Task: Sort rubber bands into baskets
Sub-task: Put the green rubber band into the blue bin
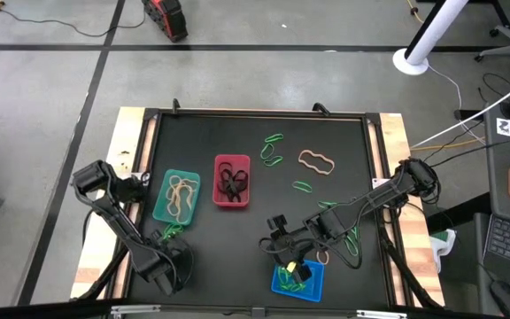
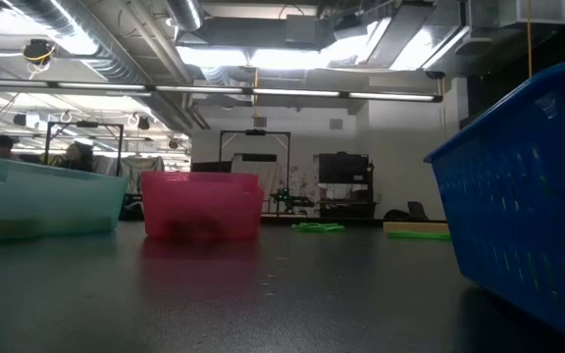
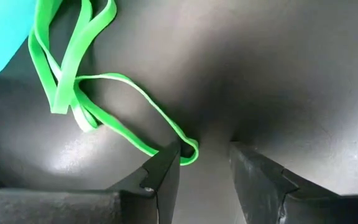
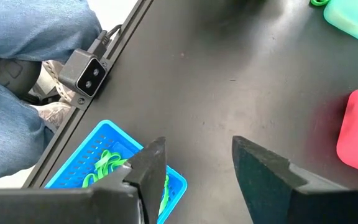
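A teal basket [image 1: 177, 197] holds tan bands, a red basket [image 1: 232, 181] holds black bands, and a blue basket [image 1: 297, 280] at the near edge holds green bands. My left gripper [image 1: 168, 259] is low at the near left, open, beside a bunch of green rubber bands [image 3: 73, 74] lying flat on the table just off the teal basket's near corner. My right gripper [image 1: 283, 250] hovers open and empty over the table by the blue basket's [image 4: 107, 165] far side. My left gripper is open. One fingertip [image 3: 169, 158] stands on or against the end of a green band's loop [image 3: 190, 151], coming from above at a slant. The other finger stands apart from it. The band lies slack on the table, not pinched.
Loose green bands lie at the far middle [image 1: 273, 147], the middle [image 1: 303, 186] and the right [image 1: 351, 237]. A tan band [image 1: 317, 161] lies at the far right. A person's jeans-clad legs [image 4: 30, 37] are beyond the near edge, by a small camera [image 4: 86, 71].
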Controlling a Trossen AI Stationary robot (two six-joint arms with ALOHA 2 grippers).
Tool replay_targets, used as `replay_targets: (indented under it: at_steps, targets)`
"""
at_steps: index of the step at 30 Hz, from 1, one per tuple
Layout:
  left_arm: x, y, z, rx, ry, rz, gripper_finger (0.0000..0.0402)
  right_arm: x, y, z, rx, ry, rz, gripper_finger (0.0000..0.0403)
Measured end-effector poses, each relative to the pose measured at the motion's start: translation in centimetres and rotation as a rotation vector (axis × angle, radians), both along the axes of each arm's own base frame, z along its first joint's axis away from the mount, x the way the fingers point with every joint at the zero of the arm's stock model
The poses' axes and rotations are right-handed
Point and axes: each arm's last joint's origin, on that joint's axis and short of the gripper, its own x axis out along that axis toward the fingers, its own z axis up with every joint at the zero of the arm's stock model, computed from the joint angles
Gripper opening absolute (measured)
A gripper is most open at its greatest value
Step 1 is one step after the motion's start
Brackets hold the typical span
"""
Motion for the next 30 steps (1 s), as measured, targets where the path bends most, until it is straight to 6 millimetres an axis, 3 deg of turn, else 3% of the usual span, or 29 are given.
replay_targets:
  at_steps: [6, 15, 23, 30]
  targets:
    - [0.0, 0.0, 0.0, -0.003, -0.001, 0.000, 0.0117, 0.0, 0.0, 0.0, 0.000, 0.000, 0.000, 0.0182]
    - [0.1, -0.1, -0.1, -0.017, -0.005, -0.033, 0.0007, 0.0, 0.0, 0.0, 0.000, 0.000, 0.000, 0.0182]
    - [0.2, -0.2, 0.4, -0.048, -0.035, -0.029, 0.0003, 0.0, 0.1, 0.0, 0.000, 0.000, 0.002, 0.0182]
    - [0.9, -0.6, 2.1, -0.099, -0.210, -0.037, 0.0001, -0.6, 1.0, 0.0, -0.012, -0.008, 0.020, 0.0182]
